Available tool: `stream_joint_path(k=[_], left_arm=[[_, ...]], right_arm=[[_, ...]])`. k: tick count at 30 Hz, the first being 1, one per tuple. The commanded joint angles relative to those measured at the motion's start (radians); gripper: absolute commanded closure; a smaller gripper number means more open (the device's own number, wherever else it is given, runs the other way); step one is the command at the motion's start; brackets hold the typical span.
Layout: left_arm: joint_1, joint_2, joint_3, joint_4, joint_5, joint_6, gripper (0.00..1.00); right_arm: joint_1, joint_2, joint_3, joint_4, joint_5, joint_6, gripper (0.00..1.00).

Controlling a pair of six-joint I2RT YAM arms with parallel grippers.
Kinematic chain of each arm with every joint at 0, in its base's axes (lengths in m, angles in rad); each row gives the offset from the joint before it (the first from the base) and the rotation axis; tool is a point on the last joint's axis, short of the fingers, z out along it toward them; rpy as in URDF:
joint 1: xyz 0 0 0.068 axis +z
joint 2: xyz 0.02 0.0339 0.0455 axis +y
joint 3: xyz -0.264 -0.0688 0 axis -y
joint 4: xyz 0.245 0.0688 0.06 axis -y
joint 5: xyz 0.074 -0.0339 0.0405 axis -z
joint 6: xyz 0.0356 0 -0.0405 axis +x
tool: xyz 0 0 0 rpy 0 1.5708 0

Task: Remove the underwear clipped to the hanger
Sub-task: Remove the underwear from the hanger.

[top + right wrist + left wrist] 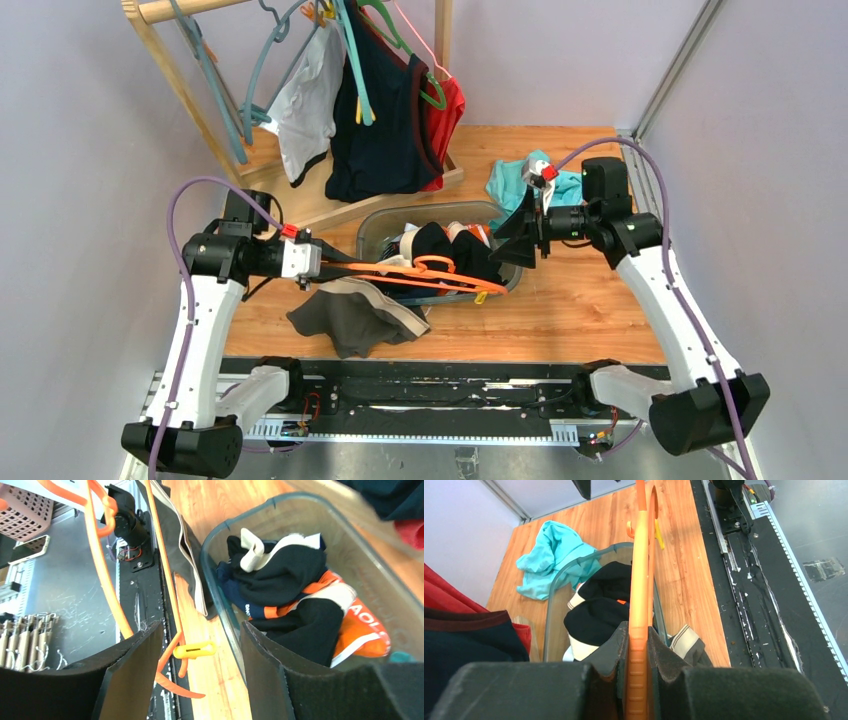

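Nearest the table edge, the dark grey-brown briefs with beige waistband [355,318] lie flat on the table below the thin orange plastic hanger [432,283], which the left gripper [638,647] clamps level, seemingly to steady it, while the right gripper [508,240] gapes empty just beyond the hanger's yellow clip [194,650], beside the clear plastic bin [372,222], bare wood beyond.

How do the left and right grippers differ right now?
The left gripper is shut on the orange hanger; the right gripper is open, clamping nothing. The left gripper sits left of the bin, the right gripper at the bin's right end, near the hanger's yellow clip. Both point inward, facing each other across the bin.
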State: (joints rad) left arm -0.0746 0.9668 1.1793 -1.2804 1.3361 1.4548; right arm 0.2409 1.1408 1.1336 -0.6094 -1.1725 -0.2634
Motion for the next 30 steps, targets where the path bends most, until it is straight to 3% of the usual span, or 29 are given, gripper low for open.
stream_joint_path(k=[1, 8, 21, 30], left_arm=[[-0.007, 0.003, -0.003, 0.005, 0.033, -0.008, 1.0], [-0.007, 0.06, 0.036, 0.003, 0.013, -0.12, 1.0], [-0.007, 0.071, 0.074, 0.004, -0.01, -0.238, 1.0], [-0.007, 0.072, 0.07, 0.002, -0.016, -0.248, 1.0]], right_arm=[[0.002, -0.048, 0.067, -0.046, 0.03, -0.067, 0.4], [0.065, -0.054, 0.129, -0.162, 0.043, -0.213, 0.4], [0.303, -0.014, 0.077, -0.138, 0.229, -0.288, 0.4], [0.336, 0.007, 0.021, 0.001, 0.239, -0.209, 0.62]])
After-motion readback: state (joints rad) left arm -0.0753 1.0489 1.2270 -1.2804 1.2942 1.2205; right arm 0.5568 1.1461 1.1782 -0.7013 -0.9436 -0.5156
